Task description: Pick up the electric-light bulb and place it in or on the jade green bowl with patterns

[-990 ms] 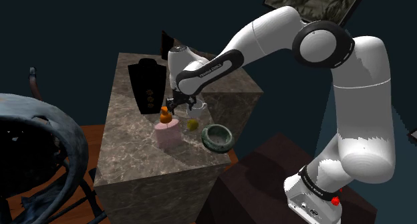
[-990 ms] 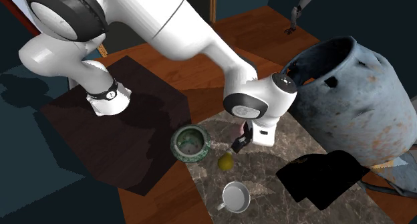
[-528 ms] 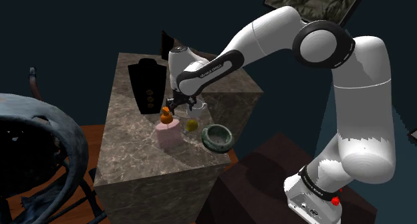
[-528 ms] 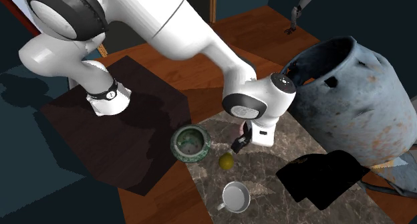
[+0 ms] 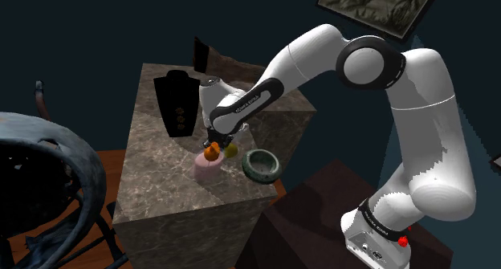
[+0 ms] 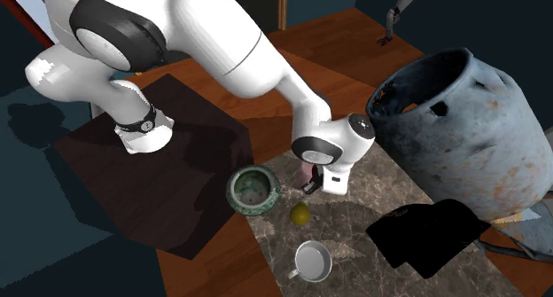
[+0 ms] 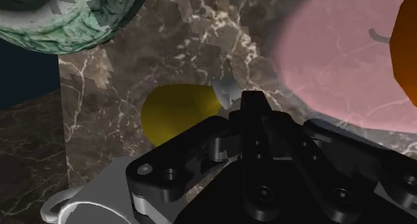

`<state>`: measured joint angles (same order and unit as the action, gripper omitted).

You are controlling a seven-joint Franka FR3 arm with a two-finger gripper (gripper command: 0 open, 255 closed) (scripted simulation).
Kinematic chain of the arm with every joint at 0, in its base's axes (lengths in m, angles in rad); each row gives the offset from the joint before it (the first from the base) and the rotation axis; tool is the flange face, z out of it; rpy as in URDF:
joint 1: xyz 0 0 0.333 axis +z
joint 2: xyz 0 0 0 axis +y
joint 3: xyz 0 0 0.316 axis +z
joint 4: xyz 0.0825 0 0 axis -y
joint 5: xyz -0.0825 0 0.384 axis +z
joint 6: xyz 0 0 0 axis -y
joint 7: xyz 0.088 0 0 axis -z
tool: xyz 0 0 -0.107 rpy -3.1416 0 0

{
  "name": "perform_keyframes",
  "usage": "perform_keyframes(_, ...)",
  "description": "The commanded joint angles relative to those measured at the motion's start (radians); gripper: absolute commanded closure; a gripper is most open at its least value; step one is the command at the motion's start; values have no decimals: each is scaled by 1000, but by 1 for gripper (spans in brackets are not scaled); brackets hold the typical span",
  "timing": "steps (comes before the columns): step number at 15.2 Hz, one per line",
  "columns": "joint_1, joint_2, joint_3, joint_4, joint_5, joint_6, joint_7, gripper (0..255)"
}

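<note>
Bulb (image 7: 175,112) is lying on its side on the marble table (image 7: 200,42), with its yellow globe toward the bowl and its grey screw base pointing back at the gripper (image 7: 254,101). That gripper is hanging low just beside it, tip over the base end rather than the globe. Spread or closed? Cannot tell. The pink block (image 7: 334,62) and its orange topper (image 7: 405,49) are crowding the other side. Beyond the bulb, the green bowl (image 7: 63,19) is sitting near but apart. My read: the grab is calling for a small shift bowlward, closing across the bulb's long axis.
</note>
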<state>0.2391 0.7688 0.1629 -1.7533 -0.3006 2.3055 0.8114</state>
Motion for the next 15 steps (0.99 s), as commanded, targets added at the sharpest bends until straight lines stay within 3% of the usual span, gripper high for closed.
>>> perform_keyframes(1, 3, 11, 1, -4, 1, -7, 3, 255)
perform_keyframes(2, 1, 5, 1, 0, 1, -7, 1, 255)
perform_keyframes(3, 1, 5, 1, 0, 1, -7, 1, 0)
perform_keyframes(10, -288, -92, 64, -248, 267, 356, 31, 0)
perform_keyframes(15, -273, -29, 53, -224, 257, 395, 39, 0)
